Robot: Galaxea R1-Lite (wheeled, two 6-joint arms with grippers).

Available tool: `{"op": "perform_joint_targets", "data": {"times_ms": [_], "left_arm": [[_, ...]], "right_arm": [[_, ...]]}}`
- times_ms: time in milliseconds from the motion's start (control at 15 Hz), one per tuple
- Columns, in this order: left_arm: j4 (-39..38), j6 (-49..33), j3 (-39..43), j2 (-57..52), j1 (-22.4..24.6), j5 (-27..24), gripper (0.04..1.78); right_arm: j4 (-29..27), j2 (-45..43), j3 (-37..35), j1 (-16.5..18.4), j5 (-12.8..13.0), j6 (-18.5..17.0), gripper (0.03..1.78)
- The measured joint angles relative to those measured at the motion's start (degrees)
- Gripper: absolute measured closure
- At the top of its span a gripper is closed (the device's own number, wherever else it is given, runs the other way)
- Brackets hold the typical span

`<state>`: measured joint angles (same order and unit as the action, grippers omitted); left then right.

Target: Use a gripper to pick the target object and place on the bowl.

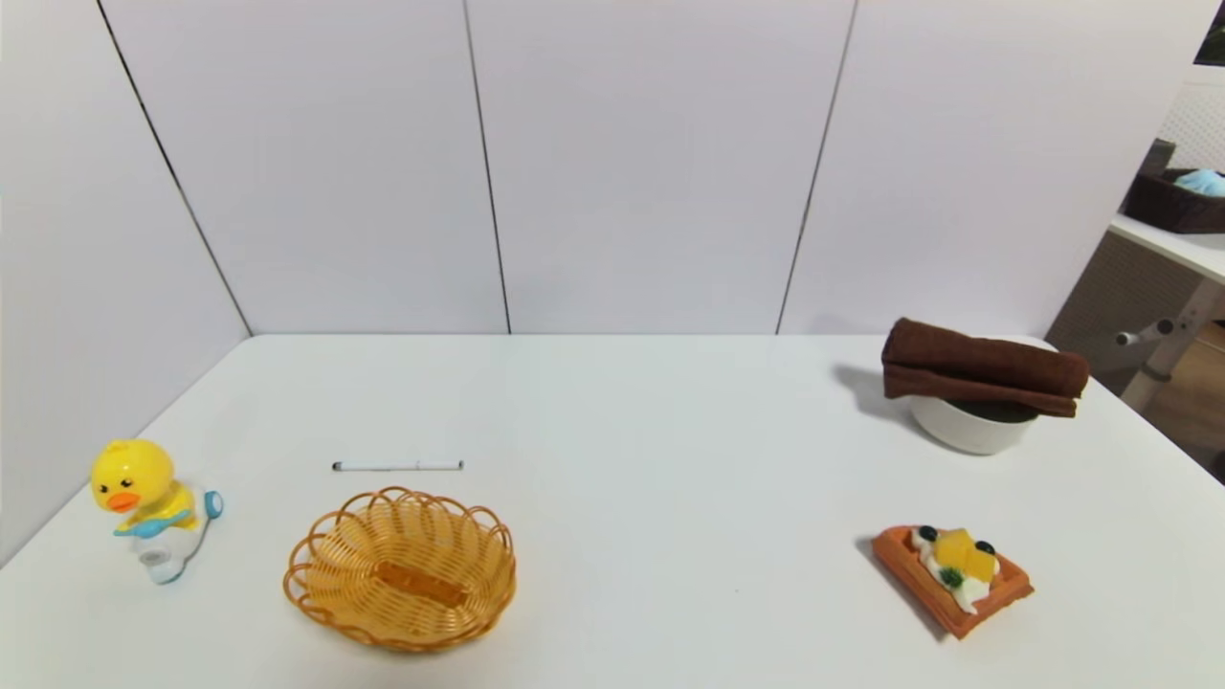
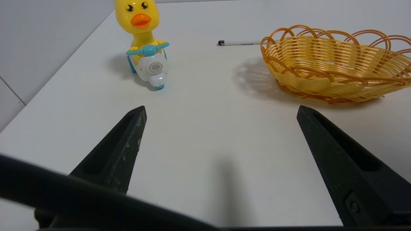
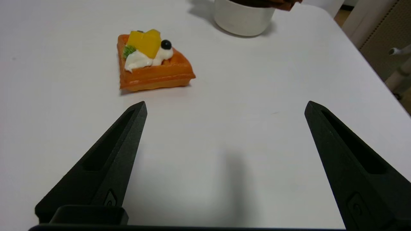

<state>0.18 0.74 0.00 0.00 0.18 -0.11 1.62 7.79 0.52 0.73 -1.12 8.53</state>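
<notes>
1. Judging progress first: the task looks complete. Nothing is held by either arm and the towel already sits on its target; what remains, if anything, is only to confirm that the load is stable.
2. Right gripper, nearest in the right wrist view: fingers spread wide, empty, held low over bare table. Tips show in the lower left and lower right of that frame, with only white surface between them. The arm is not visible in the head view, so it reads as drawn back but still moving.
3. Left gripper, nearest in the left wrist view: same pose, fingers wide apart, empty, low over the table. Also absent from the head view; judged idle.
4. Mid-range, right wrist view: waffle toy in the upper left of the frame, resting flat, untouched. In the head view it lies at lower right.
5. Mid-range, left wrist view: duck toy at upper left, wicker basket at upper right, pen beyond, just beside the basket rim.
6. Far, head view, upper right of the table: bowl upright, with the brown towel lying across its rim as a folded bundle. Both ends overhang the rim; the right end sticks out further.
7. Risk, as a judgement: the overhang is uneven, so the towel may slide if nudged.
</notes>
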Motion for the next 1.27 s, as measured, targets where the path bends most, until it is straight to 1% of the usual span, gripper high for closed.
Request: {"op": "perform_joint_targets", "data": {"times_ms": [133,333,867,1000,1200,1267], "left_arm": [[0.0,0.0,0.0,0.0,0.0,0.0,0.13],[0.0,0.0,0.0,0.0,0.0,0.0,0.13],[0.0,0.0,0.0,0.0,0.0,0.0,0.13],[0.0,0.0,0.0,0.0,0.0,0.0,0.13],[0.0,0.0,0.0,0.0,0.0,0.0,0.13],[0.0,0.0,0.0,0.0,0.0,0.0,0.13]], "right_arm": [[-1.6,-3.8,-0.4,-0.4,-0.7,-0.7,0.11],[-1.8,-6.8,-0.5,-0.5,-0.7,-1.0,0.11],[-1.9,-7.9,-0.5,-0.5,-0.6,-0.9,0.11],[-1.8,-7.9,-0.5,-0.5,-0.8,-0.3,0.11],[-1.9,-7.9,-0.5,-0.5,-0.4,-2.3,0.11],[-2.0,-7.9,-0.5,-0.5,-0.4,-2.3,0.11]]}}
